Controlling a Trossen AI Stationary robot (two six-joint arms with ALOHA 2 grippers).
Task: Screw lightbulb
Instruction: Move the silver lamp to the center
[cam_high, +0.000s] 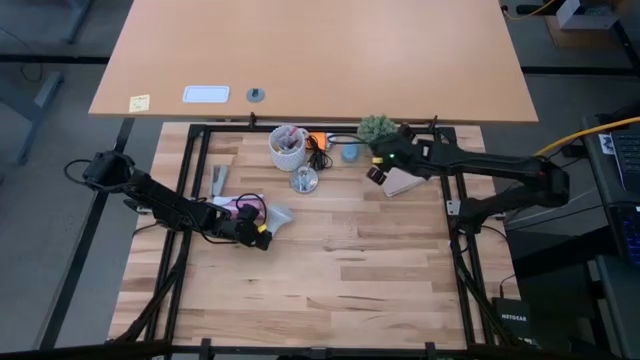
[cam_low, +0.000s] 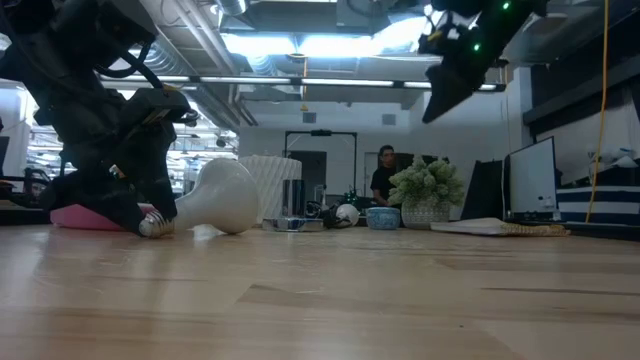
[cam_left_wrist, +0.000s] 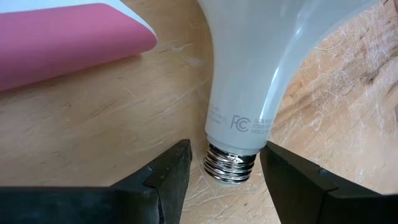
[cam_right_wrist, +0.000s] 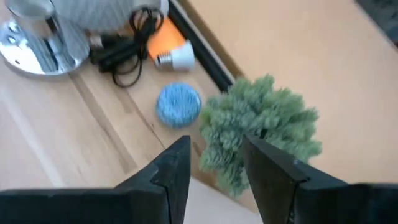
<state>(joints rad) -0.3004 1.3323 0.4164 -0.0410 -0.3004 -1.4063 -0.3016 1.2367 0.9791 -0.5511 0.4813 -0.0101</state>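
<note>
Two arms work over one wooden counter (cam_high: 330, 270), listed from left to right.

Left gripper (cam_high: 262, 238): low on the counter, left of centre. Its fingers (cam_left_wrist: 168, 180) stand apart, one on each side of the lightbulb's metal screw base, with a gap showing on both sides; not clamped.

Pink item (cam_high: 240, 205): lying flat just behind the left gripper, near the bulb's wide end.

Lightbulb (cam_high: 278, 215): white, frosted, on its side on the counter, screw base pointing toward the left gripper, globe end pointing away. In the low view it rests on the boards beside the dark left arm.

White cup (cam_high: 287, 150): holding pens, near the counter's back edge.

Silvery round fitting (cam_high: 304, 181): in front of the cup, with a black cord (cam_high: 320, 155) trailing behind it.

Small bulb with a white body (cam_right_wrist: 171, 50): beside the cord, at the back rail.

Blue round item (cam_high: 349, 152): right of the cord.

Small green plant (cam_high: 377, 127): at the back edge, right of the blue item.

Right gripper (cam_high: 376, 172): raised above the counter just in front of the plant, fingers (cam_right_wrist: 171, 171) apart, holding nothing.

Person (cam_low: 383, 180): in the room beyond the counter, low view only.
</note>
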